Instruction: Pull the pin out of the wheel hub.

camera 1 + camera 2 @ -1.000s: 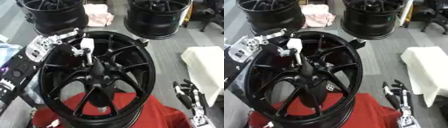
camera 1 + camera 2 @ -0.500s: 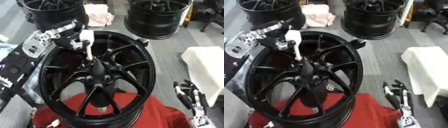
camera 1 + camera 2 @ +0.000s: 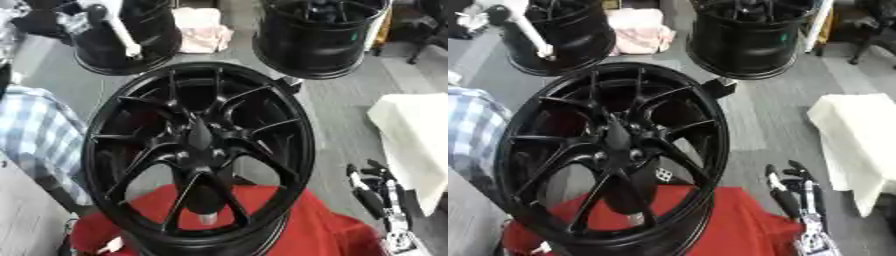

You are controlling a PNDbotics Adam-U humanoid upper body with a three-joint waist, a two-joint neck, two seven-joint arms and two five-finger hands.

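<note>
Pin (image 3: 118, 31): in the left eye view it is a slim white rod, slanting from a wider white top at the upper left edge down to a blunt end over the dark rim standing behind. It is well clear of the wheel hub (image 3: 203, 145), lifted up and to the left of it. The left hand (image 3: 87, 9) shows only as dark and silver parts around the rod's top; its fingers appear curled round the pin, though blur hides the details. The wheel (image 3: 131, 120) is glossy black with thin paired spokes, tilted toward the camera and resting on a red cloth (image 3: 324, 230). The right hand (image 3: 376, 195) rests near the lower right corner, fingers up and relaxed, grasping nothing.

In the right eye view the pin (image 3: 528, 32) again hangs at the upper left, apart from the hub (image 3: 619, 145). Behind stand two more black rims (image 3: 750, 35), with a pink cloth (image 3: 640, 30) between them and a white cloth (image 3: 859, 140) to the right.
</note>
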